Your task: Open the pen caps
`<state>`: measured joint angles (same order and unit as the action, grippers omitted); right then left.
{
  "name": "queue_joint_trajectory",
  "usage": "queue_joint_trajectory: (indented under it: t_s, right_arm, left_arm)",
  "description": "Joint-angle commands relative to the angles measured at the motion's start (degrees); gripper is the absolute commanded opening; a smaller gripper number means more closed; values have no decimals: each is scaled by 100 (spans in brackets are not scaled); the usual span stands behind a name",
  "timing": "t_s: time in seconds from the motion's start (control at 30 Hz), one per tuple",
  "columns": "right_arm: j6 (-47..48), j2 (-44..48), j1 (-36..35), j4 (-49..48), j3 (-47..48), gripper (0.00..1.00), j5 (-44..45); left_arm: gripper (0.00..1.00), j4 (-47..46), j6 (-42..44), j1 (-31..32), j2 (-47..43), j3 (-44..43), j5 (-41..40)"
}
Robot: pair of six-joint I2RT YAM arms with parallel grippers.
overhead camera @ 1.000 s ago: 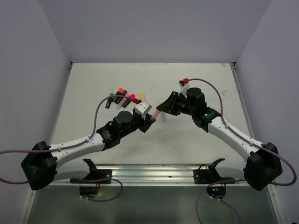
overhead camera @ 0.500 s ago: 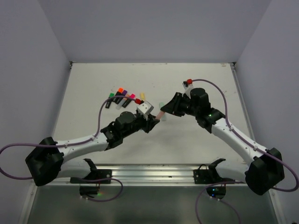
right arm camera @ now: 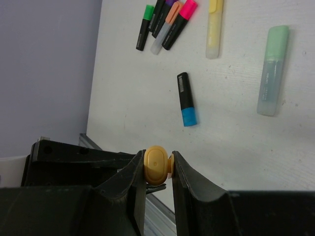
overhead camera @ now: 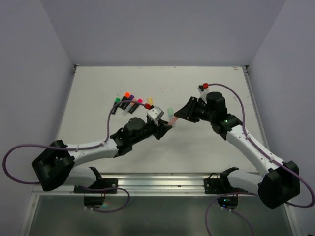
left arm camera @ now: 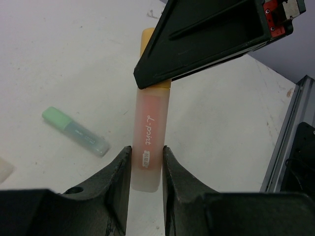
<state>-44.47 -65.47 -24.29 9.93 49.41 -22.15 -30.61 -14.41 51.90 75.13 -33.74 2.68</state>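
Left wrist view first: clamped between the left gripper (left arm camera: 146, 160) fingers, one frosted peach highlighter pen (left arm camera: 150, 128), held up over mid-table. Pinched tight in the right gripper (right arm camera: 156, 167), its rounded orange-yellow plastic cap (left arm camera: 147, 39). Best pulled straight along the barrel, both grips firm, no bending. Counted lying on the white table (right arm camera: 147, 113): eight highlighters, namely five clustered bright-capped ones (right arm camera: 165, 22), one blue-capped black (right arm camera: 186, 101), one pale yellow (right arm camera: 213, 27), one mint (right arm camera: 272, 69).

White table (overhead camera: 98, 88) between pale lilac walls (overhead camera: 162, 29)
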Motion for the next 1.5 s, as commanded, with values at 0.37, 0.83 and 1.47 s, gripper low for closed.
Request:
queue_joint_trajectory:
  t_s: [0.37, 0.83, 1.47]
  right_arm:
    - [-299, 158, 469, -1757, -62, 0, -228]
    - [43, 52, 443, -1872, -72, 0, -597]
    - [-157, -817, 443, -4981, -36, 0, -3673]
  left_arm:
    - [0, 2384, -44, -83, 151, -378, -487]
    - [72, 2806, 70, -92, -481, -1161, -496]
    - [93, 2543, 44, -1586, -887, -1706, 3423]
